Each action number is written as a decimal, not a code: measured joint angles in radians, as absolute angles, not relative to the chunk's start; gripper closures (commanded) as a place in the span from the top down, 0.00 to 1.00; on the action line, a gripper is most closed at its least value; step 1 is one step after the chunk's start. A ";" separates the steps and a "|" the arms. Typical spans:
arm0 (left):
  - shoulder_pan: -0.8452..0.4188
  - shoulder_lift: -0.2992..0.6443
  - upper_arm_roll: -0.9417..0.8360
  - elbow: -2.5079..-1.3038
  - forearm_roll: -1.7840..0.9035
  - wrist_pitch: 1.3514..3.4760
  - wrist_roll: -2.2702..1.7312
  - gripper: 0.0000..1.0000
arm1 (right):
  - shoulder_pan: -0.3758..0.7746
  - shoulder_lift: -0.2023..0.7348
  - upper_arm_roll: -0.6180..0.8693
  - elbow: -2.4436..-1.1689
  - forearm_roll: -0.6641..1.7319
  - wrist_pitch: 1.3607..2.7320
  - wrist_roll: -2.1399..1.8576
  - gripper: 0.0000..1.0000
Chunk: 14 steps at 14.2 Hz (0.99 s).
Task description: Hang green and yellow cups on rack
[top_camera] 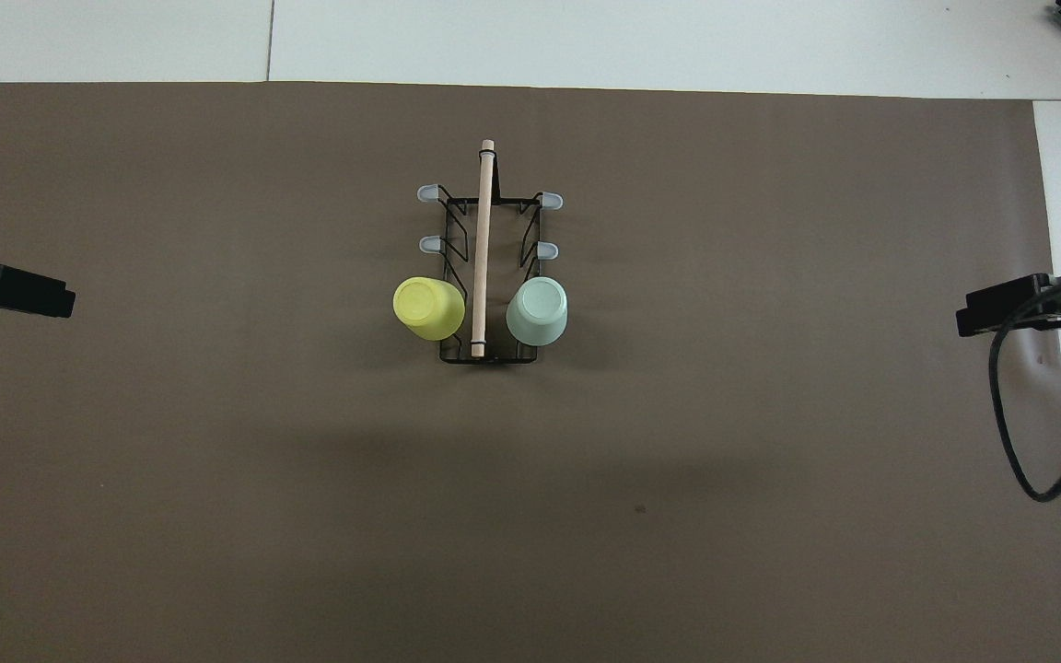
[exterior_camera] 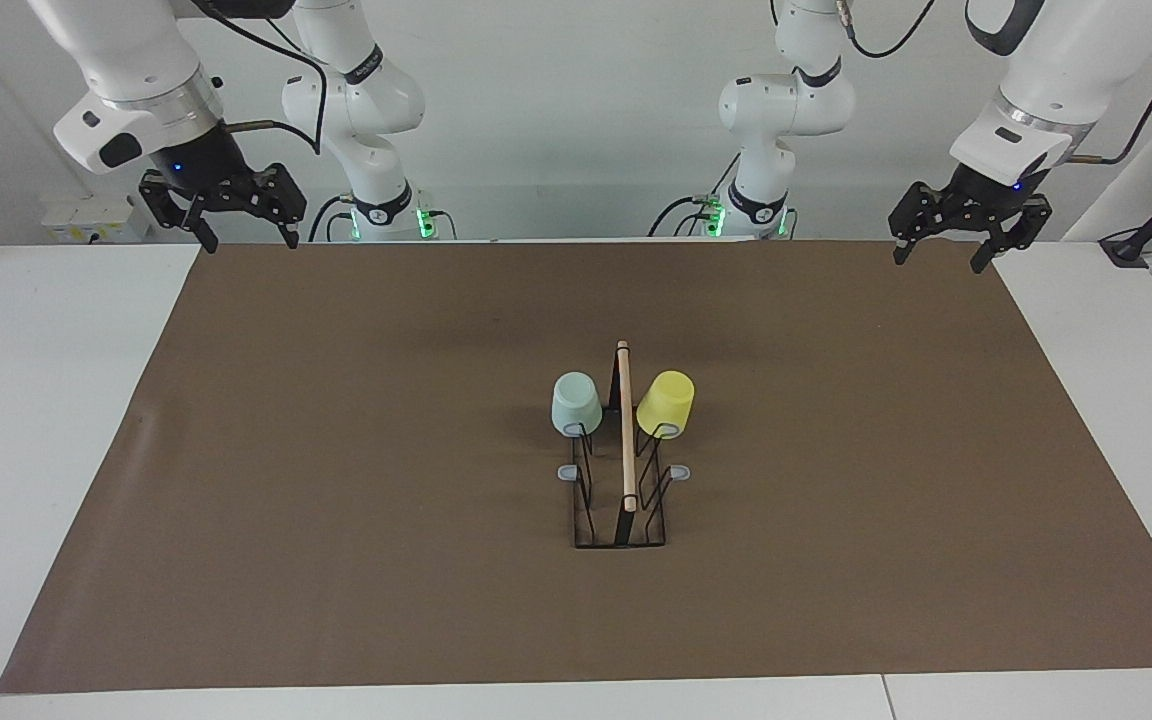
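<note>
A: Rack (exterior_camera: 620,470) sits mid-table, rod running away from the robots. Green cup (exterior_camera: 576,403) hangs upside down on the prong nearest the robots, toward the right arm's end; yellow cup (exterior_camera: 665,404) likewise toward the left arm's.

B: Arms?

A: Right gripper (exterior_camera: 247,237) and left gripper (exterior_camera: 939,256) wait raised over the mat's side edges, well apart from the rack, jaws spread, holding nothing. Looks done; no reach needed.

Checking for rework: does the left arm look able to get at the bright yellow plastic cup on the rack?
Probably yes. The yellow cup hangs upside down on the black wire rack's side toward the left arm; only bare brown mat lies between it and the open left gripper.
</note>
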State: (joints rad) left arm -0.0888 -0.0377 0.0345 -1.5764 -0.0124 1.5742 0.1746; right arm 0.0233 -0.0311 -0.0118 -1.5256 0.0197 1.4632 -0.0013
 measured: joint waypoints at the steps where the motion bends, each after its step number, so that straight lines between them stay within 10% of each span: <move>1: -0.091 -0.038 0.034 -1.576 -0.012 1.574 0.175 1.00 | 0.023 -0.031 -0.012 -1.526 0.020 1.463 -0.001 1.00; 14: -0.094 -0.040 0.036 -1.576 -0.010 1.572 0.126 1.00 | 0.023 -0.031 -0.013 -1.526 0.020 1.463 -0.001 1.00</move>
